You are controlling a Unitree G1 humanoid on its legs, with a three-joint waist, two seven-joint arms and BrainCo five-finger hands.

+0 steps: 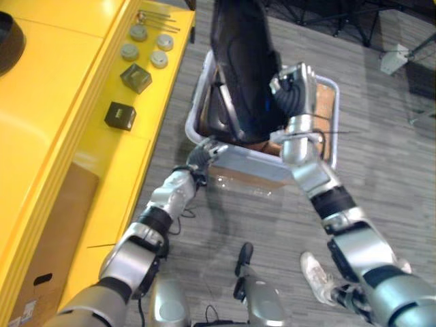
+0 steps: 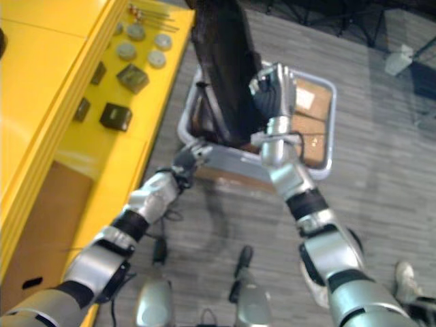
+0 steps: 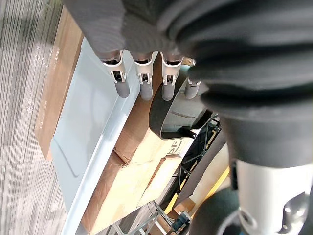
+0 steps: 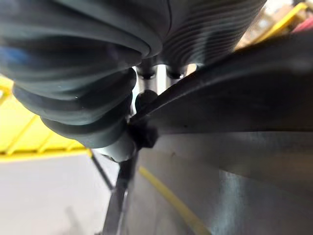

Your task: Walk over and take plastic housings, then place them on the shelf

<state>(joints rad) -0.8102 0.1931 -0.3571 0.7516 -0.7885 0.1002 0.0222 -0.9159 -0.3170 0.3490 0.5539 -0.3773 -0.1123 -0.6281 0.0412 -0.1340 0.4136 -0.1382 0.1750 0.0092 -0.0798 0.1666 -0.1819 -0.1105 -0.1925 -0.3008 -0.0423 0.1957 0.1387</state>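
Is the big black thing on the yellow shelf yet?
No, the black housing is over the grey bin on the floor, beside the yellow shelf, gripped by the right hand.

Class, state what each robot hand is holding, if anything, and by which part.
The right hand pinches the black plastic housing by its side edge, upright over the bin; the left hand holds nothing.
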